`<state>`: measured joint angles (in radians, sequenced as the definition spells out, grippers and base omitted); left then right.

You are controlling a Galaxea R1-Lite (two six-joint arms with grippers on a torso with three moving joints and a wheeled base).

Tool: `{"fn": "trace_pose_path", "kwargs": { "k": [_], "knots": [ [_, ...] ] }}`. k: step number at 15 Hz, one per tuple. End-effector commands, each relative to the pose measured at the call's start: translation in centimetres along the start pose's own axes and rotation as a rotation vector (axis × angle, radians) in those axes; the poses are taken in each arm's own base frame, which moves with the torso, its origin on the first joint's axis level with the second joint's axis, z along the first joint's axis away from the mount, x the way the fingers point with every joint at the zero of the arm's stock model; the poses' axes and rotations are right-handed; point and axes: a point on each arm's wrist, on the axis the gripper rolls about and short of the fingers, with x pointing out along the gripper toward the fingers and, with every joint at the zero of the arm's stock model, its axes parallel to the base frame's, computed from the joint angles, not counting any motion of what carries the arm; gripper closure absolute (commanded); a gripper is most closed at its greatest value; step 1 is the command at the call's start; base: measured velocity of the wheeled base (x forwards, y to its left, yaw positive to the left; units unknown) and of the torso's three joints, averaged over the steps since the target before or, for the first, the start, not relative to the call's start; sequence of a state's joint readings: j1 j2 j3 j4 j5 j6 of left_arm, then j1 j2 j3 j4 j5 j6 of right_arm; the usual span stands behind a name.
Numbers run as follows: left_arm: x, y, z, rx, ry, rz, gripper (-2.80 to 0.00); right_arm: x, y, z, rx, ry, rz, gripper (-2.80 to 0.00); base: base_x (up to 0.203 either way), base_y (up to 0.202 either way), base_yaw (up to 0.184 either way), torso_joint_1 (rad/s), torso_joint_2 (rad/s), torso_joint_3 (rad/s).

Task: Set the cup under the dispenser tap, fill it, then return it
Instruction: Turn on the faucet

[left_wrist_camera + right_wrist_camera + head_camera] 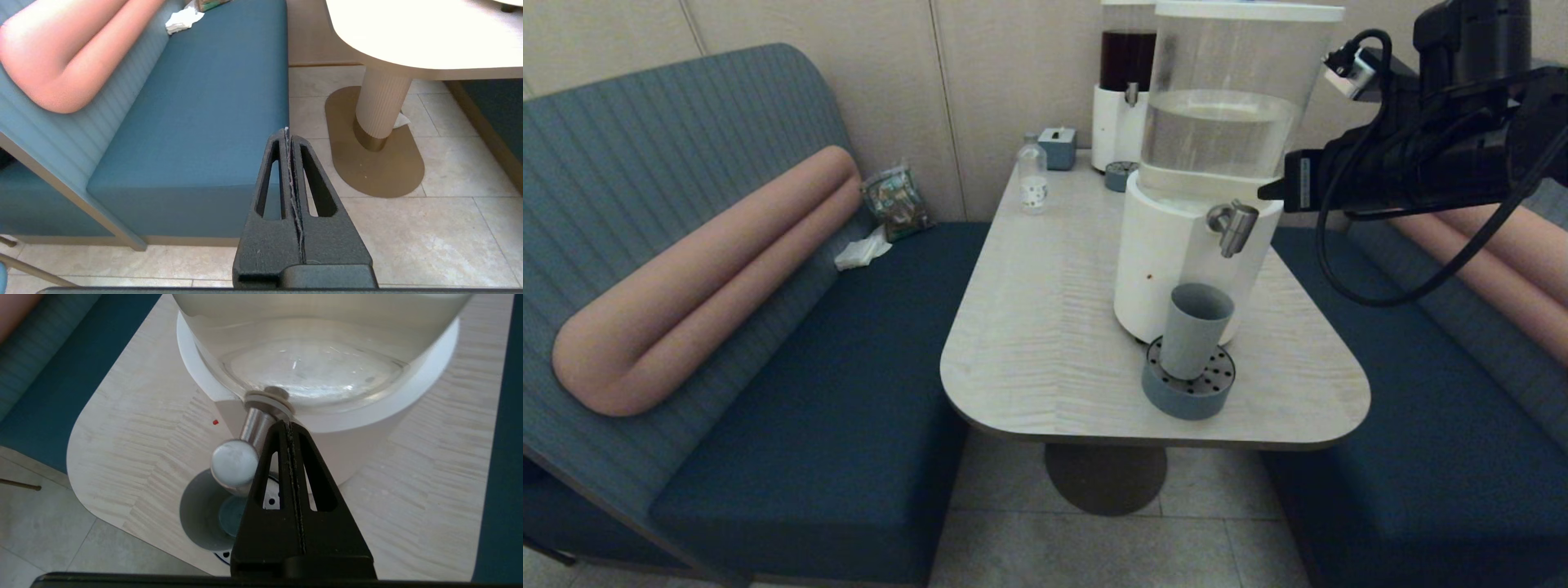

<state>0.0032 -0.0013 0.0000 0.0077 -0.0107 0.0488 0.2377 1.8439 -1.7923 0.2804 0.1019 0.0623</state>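
Observation:
The grey-blue cup (1196, 327) stands upright on the round perforated drip tray (1188, 384), right below the brushed-silver dispenser tap (1233, 224) of the large clear-water dispenser (1209, 155). My right gripper (1266, 193) is shut and empty. It hovers just above the tap on its right, against the dispenser body. In the right wrist view the shut gripper (289, 424) lies beside the tap (235, 463), with the open cup (204, 510) underneath. My left gripper (288, 132) is shut and empty, parked high over the floor beside the left bench.
A small clear bottle (1033, 175), a tissue box (1059, 147), the dark-liquid dispenser (1125, 82) and its small drip tray (1121, 174) stand at the table's back. The drip tray with the cup sits near the table's front edge (1160, 441). Blue benches flank the table.

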Motion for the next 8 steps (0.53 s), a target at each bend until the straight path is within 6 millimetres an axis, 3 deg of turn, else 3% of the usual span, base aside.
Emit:
{"fn": "trace_pose_path", "kwargs": {
  "k": [1,8],
  "knots": [
    [0.00,0.00,0.00,0.000,0.000,0.000,0.00,0.70,-0.09,-0.35,0.002,0.016,0.000,0.00,0.000,0.000,0.000,0.000,0.00,0.000],
    [0.00,0.00,0.00,0.000,0.000,0.000,0.00,1.14,-0.01,-0.35,0.001,0.018,0.006,0.00,0.000,0.000,0.000,0.000,0.00,0.000]
  ]
}}
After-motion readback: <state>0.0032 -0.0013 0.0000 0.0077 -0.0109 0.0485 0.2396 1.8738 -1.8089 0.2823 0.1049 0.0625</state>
